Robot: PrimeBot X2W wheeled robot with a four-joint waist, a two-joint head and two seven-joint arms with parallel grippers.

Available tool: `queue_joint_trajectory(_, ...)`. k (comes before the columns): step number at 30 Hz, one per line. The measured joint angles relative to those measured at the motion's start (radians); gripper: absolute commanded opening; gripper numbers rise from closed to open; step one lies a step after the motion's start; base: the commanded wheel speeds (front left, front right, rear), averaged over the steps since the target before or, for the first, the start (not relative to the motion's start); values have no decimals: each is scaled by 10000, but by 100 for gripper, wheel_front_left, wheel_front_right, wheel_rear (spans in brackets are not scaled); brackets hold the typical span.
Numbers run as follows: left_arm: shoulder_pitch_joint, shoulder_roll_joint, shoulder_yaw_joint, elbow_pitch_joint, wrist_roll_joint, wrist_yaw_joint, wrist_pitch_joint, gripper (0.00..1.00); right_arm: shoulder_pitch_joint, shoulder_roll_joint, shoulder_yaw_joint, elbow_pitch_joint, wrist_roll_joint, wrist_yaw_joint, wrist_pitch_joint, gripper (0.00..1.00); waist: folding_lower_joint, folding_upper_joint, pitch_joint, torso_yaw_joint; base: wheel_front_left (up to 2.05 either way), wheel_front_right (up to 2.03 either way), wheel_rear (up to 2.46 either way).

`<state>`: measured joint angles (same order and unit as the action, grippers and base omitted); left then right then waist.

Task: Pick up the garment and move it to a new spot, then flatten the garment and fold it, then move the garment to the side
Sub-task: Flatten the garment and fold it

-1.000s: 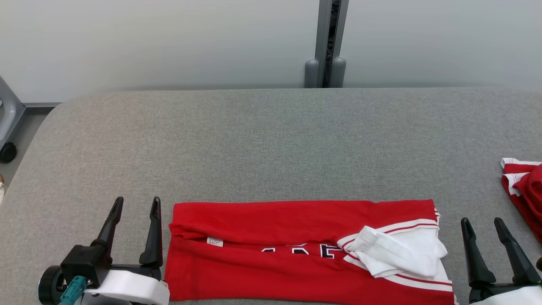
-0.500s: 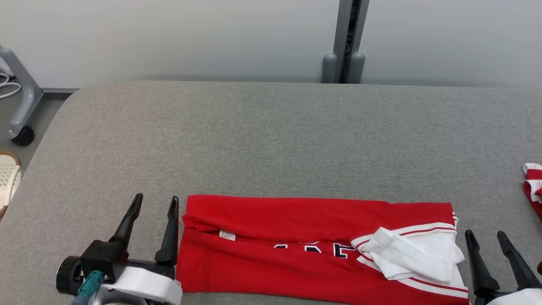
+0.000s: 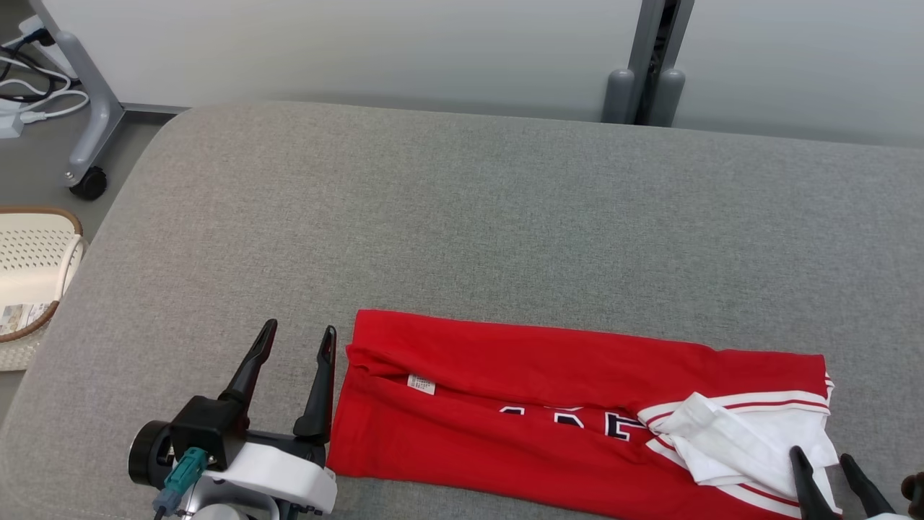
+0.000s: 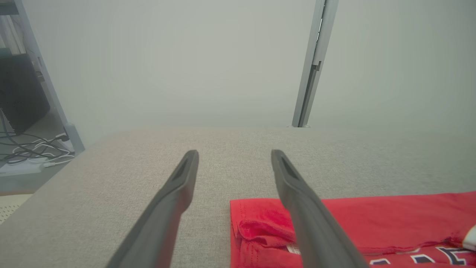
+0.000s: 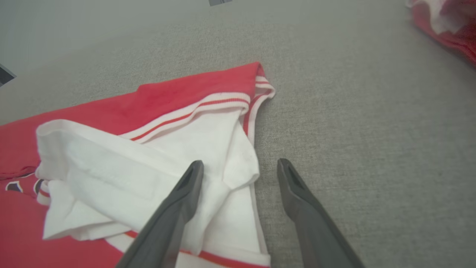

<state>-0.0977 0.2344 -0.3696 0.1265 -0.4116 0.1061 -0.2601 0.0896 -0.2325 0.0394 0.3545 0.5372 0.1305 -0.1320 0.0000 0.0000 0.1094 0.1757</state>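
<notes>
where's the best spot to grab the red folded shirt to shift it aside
Probably by its two short ends, from the outer sides. The red shirt lies as a long folded strip on the grey cushion; the open left gripper stands beside its left edge, the open right gripper at its white striped end. Pinching all layers there should keep the fold.

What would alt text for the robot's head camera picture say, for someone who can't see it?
A red shirt, folded into a long strip with white fabric at its right end, lies on a grey table. The open left end effector sits beside its left end; the open right end effector points at the white end.
</notes>
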Motion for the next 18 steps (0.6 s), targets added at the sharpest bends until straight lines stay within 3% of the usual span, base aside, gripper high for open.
queue_joint_trajectory(11,-82,-174,196,148,244,-196,0,100,-629,-111,872,863,1149,0,25,100,0,0,128,60,0,0,0)
queue_joint_trajectory(12,-82,-190,205,165,244,-215,0,100,-678,-190,1007,890,1243,0,102,48,0,0,130,55,0,0,0)
queue_joint_trajectory(14,-82,-217,226,211,244,-263,0,100,-775,-290,1166,951,1452,0,113,0,0,0,145,28,0,0,0)
queue_joint_trajectory(18,-82,-244,249,278,245,-311,0,100,-890,-403,1455,1024,1785,4,69,0,0,0,176,-66,0,0,0)
